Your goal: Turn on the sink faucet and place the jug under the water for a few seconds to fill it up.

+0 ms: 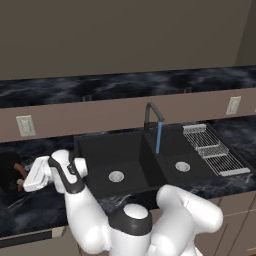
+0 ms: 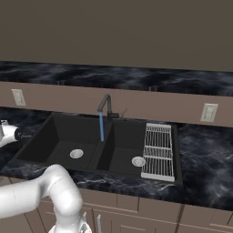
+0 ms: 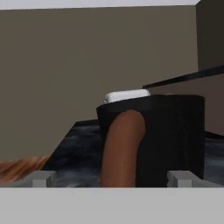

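Running water: a thin blue stream (image 1: pixel 158 138) drops from the sink faucet (image 1: pixel 152 116) into the sink (image 1: pixel 127 155), near the divider between the two bowls.
Jug: far left on the desk (image 1: pixel 30 210), well apart from the sink; the jug (image 3: pixel 162 140) stands upright, its brown handle (image 3: pixel 120 148) facing the hand camera.
Gripper: the gripper (image 3: pixel 113 178) is level with the jug, jaws spread wide, one tip on each side of the handle, nothing pinched.
Around: a wire drying rack (image 1: pixel 212 149) lies across the right part of the sink; wall outlets (image 1: pixel 25 125) sit on the backsplash.
In the way: a white object (image 3: pixel 127 95) peeks over the jug's top; what it is, cannot tell.
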